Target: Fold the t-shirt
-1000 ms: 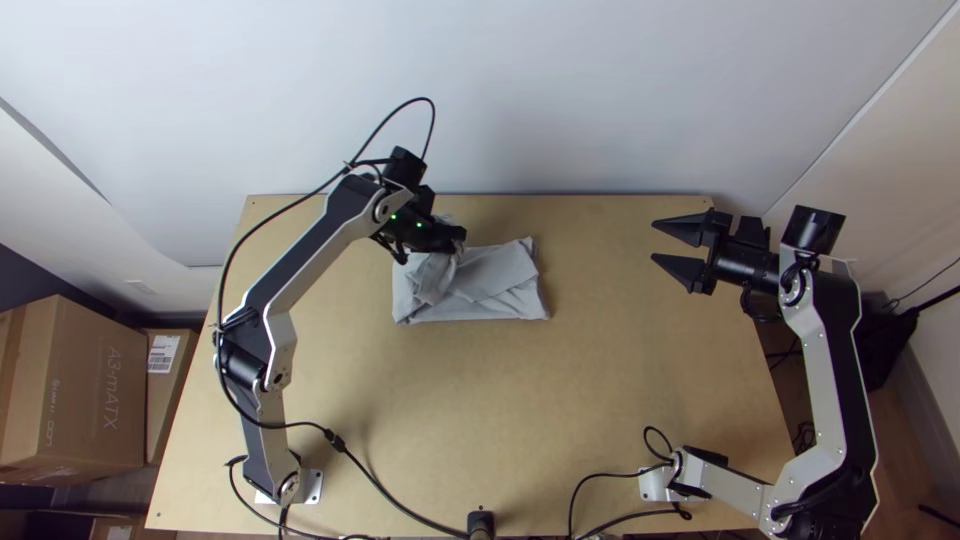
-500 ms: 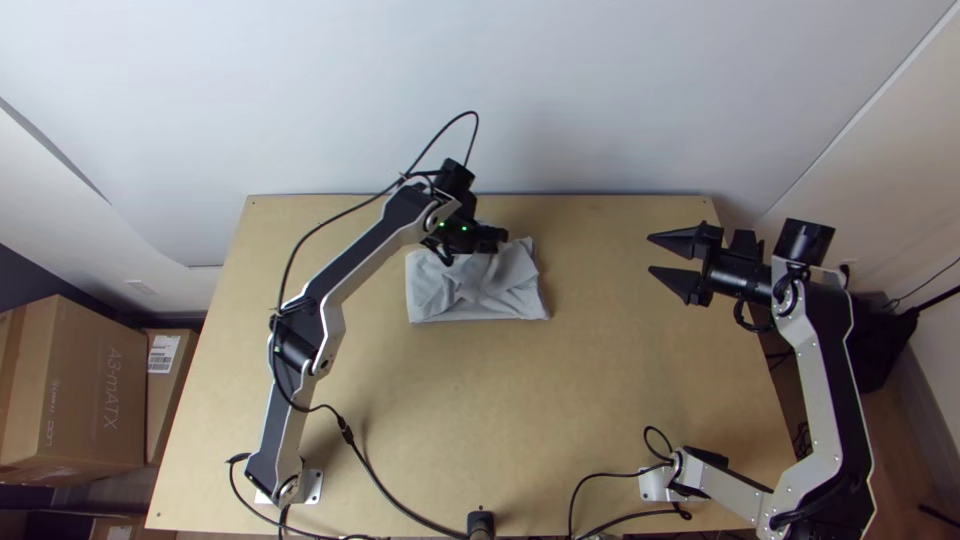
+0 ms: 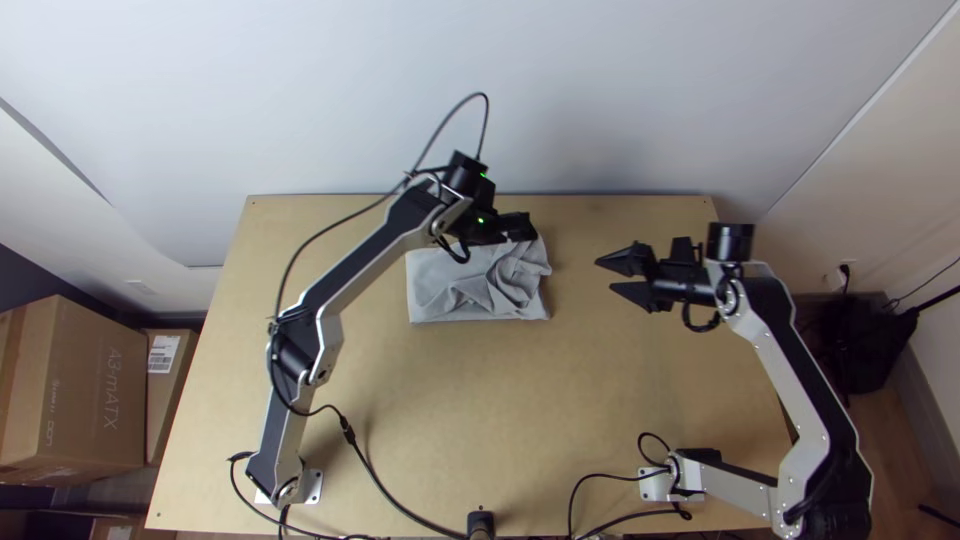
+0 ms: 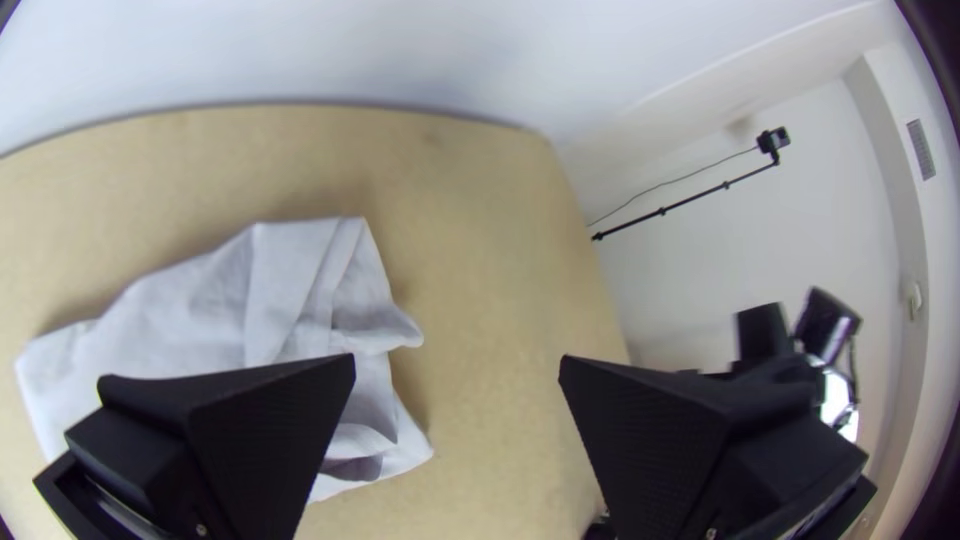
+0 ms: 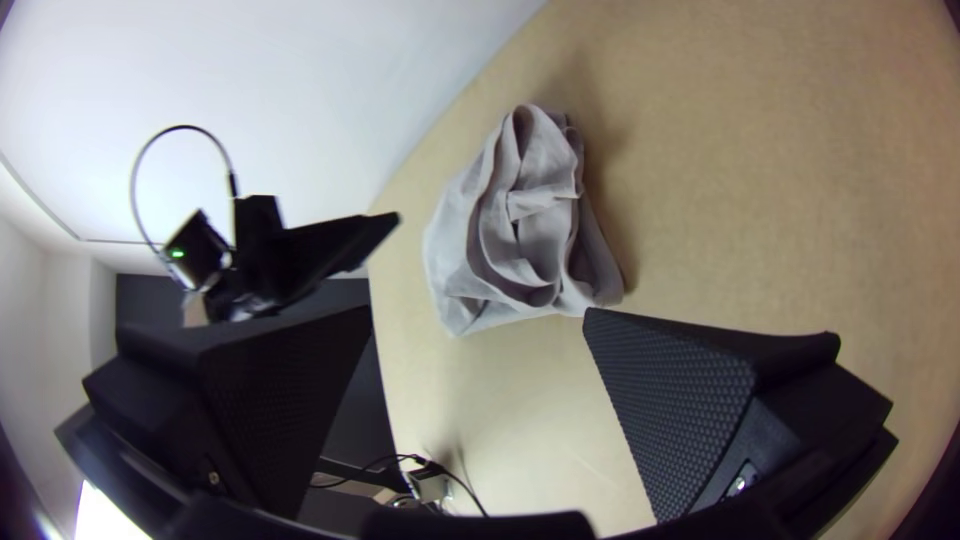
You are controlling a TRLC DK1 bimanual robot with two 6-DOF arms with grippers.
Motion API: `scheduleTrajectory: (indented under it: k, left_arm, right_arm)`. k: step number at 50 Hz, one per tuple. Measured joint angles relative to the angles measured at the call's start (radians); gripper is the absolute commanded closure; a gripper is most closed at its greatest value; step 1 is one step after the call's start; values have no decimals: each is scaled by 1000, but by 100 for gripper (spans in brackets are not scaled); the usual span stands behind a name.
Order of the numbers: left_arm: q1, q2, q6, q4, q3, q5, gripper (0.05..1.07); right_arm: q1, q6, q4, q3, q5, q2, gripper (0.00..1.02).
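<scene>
The grey t-shirt (image 3: 460,285) lies folded into a rough rectangle near the table's far edge, its right part creased and bunched. Over its far right corner is my left gripper (image 3: 528,228). In the left wrist view the left gripper (image 4: 455,375) stands open, with the shirt (image 4: 210,310) lying below and past one finger. To the right of the shirt is my right gripper (image 3: 604,277), open and apart from it. The right wrist view has the right gripper (image 5: 480,320) with nothing between its fingers, and loose layered folds at the near end of the shirt (image 5: 530,220).
The wooden table (image 3: 400,420) has bare surface in front of the cloth and to both sides. Cables (image 3: 385,490) lie along its near edge. Cardboard boxes (image 3: 85,390) stand left of the table. A pale wall (image 3: 600,100) rises behind.
The left gripper has moved right across the shirt and let go of it; the shirt's left edge shifted right, and folds now bunch at its right end. The right gripper has moved left, closer to the shirt.
</scene>
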Motion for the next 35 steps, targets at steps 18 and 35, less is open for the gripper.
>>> scheduleTrajectory:
  k: [18, 35]
  left_arm:
    - [171, -279, 24, -127, -16, 7, 10]
    - [315, -373, 50, -224, -42, 7, 10]
  right_arm:
    - [326, -94, 8, 162, 268, 288, 5]
    - [426, -137, 9, 371, 278, 515, 5]
